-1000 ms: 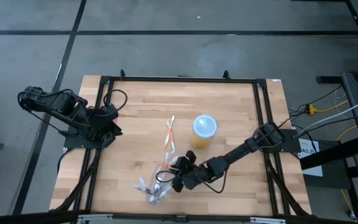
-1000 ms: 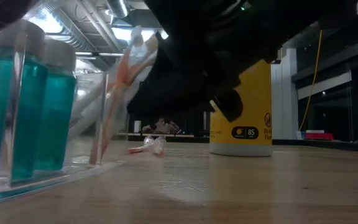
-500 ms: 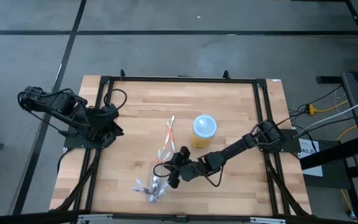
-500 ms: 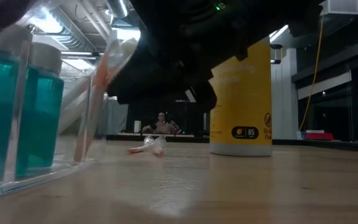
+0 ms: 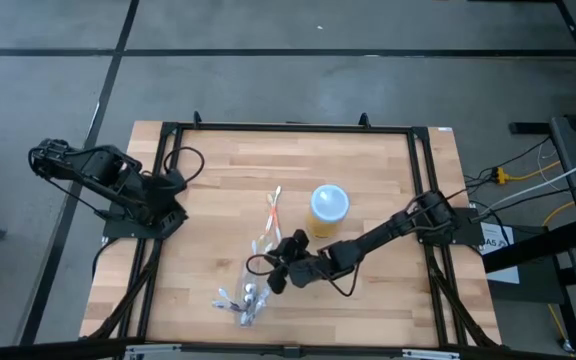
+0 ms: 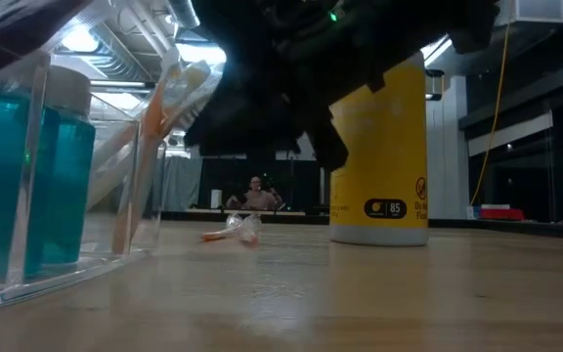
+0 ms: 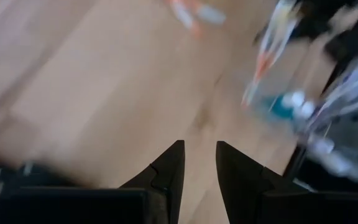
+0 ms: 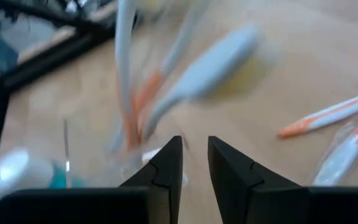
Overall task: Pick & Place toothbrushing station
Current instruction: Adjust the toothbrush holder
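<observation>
stretching low across the table, right gripper (image 5: 278, 272) hovers near the clear box (image 5: 248, 300); left gripper (image 5: 173, 190) idles, slightly parted.

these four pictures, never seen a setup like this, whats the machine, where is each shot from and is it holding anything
It is a robot with two dark arms at a wooden table. One picture looks straight down, one looks level along the tabletop, and two come from cameras on the arms' wrists.

On the table stand a yellow cup with a pale top, loose toothbrushes, and a clear box with teal bottles in it.

The right gripper reaches in just above the box. Its fingers stand slightly apart, with toothbrushes blurred just ahead; I cannot tell whether it grips anything. The left gripper waits at the table's left edge, its fingers slightly apart with nothing between them.
</observation>
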Motion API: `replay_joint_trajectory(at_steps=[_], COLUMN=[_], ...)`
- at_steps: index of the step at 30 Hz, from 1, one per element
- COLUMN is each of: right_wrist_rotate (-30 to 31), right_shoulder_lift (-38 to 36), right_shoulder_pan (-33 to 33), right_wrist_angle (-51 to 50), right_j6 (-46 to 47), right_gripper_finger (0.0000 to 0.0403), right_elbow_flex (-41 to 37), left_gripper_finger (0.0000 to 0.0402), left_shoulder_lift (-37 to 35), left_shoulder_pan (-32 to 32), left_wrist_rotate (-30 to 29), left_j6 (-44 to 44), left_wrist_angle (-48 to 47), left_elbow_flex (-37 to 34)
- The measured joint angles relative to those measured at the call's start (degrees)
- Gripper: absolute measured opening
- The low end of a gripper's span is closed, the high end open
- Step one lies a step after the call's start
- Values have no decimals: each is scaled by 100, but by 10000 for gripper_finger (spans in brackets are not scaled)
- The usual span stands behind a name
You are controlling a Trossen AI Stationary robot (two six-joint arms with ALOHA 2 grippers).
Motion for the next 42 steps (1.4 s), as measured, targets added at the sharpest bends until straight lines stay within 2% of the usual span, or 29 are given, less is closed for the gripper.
replay_joint_trajectory(at_steps=[6,11,16,26,33,37,42], right_wrist_rotate=[665,1321,1930,2222,2366,2379,2311], right_shoulder_lift=[-326,-678,-980,-1181,-1427,-1672,-2065], right_shoulder_pan=[23,161,277,286,359,471,693], right_wrist_angle=[-42,-300,-826,-1134,-1254,-1583,-1987], right_j6=[136,119,200,373,451,560,385], right_gripper_finger=[79,79,79,79,79,79,79], right_elbow_flex=[0,2,2,0,2,2,2], left_gripper_finger=[86,86,86,86,86,86,86], left_shoulder_lift=[2,183,618,1860,2712,3260,4054], left_shoulder_pan=[-287,-1036,-1864,-3081,-3997,-4268,-4164], left_wrist_rotate=[813,890,540,196,-492,-940,-757], left_j6=[-322,-823,-1158,-1696,-2690,-3042,-3195], left_wrist_angle=[-424,-306,-218,487,1261,2236,3108], left_elbow_flex=[0,0,0,0,0,0,0])
